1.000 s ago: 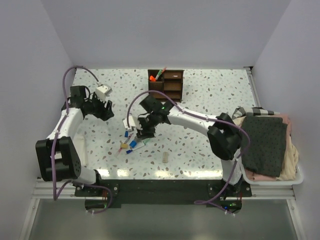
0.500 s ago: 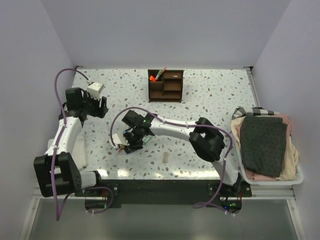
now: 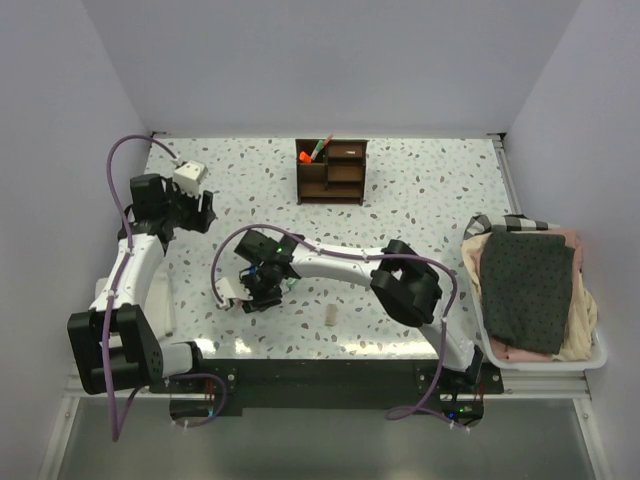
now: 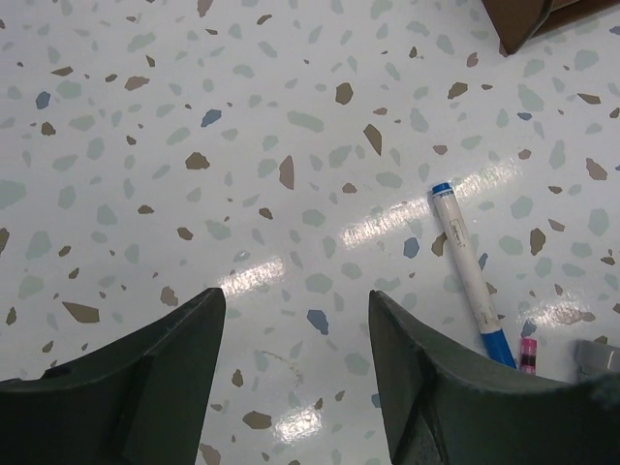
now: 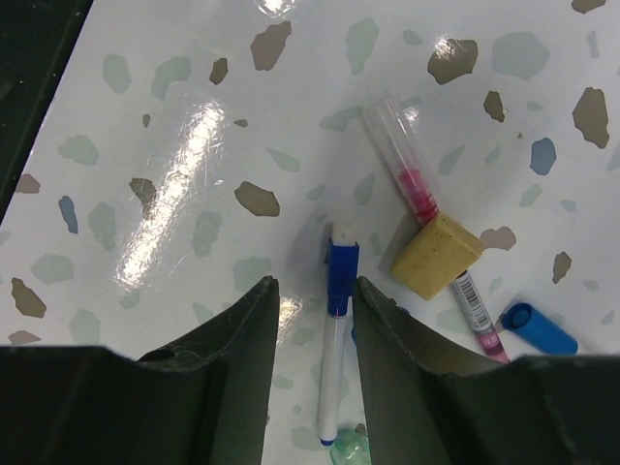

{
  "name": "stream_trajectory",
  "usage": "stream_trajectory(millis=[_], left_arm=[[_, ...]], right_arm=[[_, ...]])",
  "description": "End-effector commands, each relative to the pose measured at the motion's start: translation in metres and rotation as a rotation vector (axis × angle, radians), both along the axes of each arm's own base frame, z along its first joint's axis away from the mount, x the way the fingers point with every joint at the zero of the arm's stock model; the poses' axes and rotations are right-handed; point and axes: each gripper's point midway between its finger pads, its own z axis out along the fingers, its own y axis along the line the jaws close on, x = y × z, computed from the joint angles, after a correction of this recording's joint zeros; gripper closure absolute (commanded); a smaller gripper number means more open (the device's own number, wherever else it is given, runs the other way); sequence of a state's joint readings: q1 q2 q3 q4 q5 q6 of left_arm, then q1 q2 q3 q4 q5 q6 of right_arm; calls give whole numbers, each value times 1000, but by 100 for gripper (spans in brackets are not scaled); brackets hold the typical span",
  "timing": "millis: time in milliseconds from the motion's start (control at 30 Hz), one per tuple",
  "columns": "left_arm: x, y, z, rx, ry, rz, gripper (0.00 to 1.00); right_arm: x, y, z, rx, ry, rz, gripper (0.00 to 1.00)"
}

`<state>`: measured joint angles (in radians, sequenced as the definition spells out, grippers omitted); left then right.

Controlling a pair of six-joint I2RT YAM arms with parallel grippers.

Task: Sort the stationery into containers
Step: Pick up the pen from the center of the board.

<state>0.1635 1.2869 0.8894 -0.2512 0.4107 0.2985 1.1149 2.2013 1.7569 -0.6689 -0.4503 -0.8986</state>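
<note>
1. First, the left hand (image 4: 295,320) hangs over the speckled white desk (image 3: 420,200), well to the left of the dark brown wooden organizer box (image 3: 335,180). Its jaws are released, with nothing between them.
2. Next, nearer the arm bases and to the left of that box, the right hand (image 5: 316,291) sits low over the loose stationery. Its jaws are parted and straddle one blue-and-white pen (image 5: 335,334); they look not yet clenched on it.
3. The coming move turns on this: the pen lies straight below the right hand, its long axis running along the fingers. Closing would therefore squeeze it across its width. The right hand is far nearer than the left.
4. Just right of the pen lie three more pieces:
   - one clear-and-pink barcoded pen
   - one tan eraser block (image 5: 438,254), lying across the pink pen's middle

   - one loose blue cap (image 5: 539,327)
5. There is one box. Its far left compartment holds one orange marker (image 3: 304,156) and one green marker (image 3: 320,147).
6. Near the desk's front edge, in front of the box, a second tan block (image 3: 331,314) lies alone.
7. Far right of the box sits a pile of dark and pink cloths (image 3: 530,290).
</note>
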Motion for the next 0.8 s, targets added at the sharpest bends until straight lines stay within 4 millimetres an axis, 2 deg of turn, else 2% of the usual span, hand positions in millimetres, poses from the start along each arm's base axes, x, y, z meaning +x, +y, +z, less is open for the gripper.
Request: stream_trajectory(millis=[0, 67, 267, 300, 333, 367, 433, 467, 500, 567, 600, 633, 667, 700, 733, 767], left_arm=[[7, 3, 5, 13, -49, 1, 34], [6, 3, 3, 10, -46, 3, 34], [4, 2, 1, 10, -41, 1, 34], [4, 3, 2, 11, -43, 0, 34], [4, 1, 1, 8, -41, -3, 34], [4, 2, 2, 8, -42, -4, 34], [5, 0, 4, 2, -42, -10, 34], [4, 0, 3, -2, -27, -11, 34], [8, 0, 11, 0, -37, -14, 34], [8, -1, 14, 3, -18, -32, 34], [13, -1, 27, 10, -39, -42, 34], [16, -1, 30, 16, -39, -56, 34], [16, -1, 33, 17, -35, -61, 34], [22, 0, 47, 22, -60, -63, 34], [25, -2, 52, 19, -67, -75, 34], [26, -2, 55, 15, -63, -80, 34]], right_arm=[[8, 18, 1, 18, -18, -63, 60], [10, 22, -5, 7, -3, -98, 60], [6, 16, -20, -31, 32, -114, 63], [3, 13, -23, -44, 41, -109, 67], [2, 10, -26, -56, 48, -110, 81], [0, 8, -26, -64, 55, -107, 88], [-6, 1, -19, -78, 75, -103, 99], [-8, 0, -13, -76, 80, -102, 100], [-8, 0, 6, -52, 77, -106, 100], [-5, 6, 37, -2, 79, -125, 100], [1, 6, 55, 21, 89, -153, 100], [10, 21, 104, 115, 107, -208, 100], [10, 28, 133, 179, 165, -210, 100], [28, 27, 159, 230, 189, -259, 100], [41, 35, 206, 333, 220, -322, 100], [55, 43, 236, 440, 244, -342, 100]])
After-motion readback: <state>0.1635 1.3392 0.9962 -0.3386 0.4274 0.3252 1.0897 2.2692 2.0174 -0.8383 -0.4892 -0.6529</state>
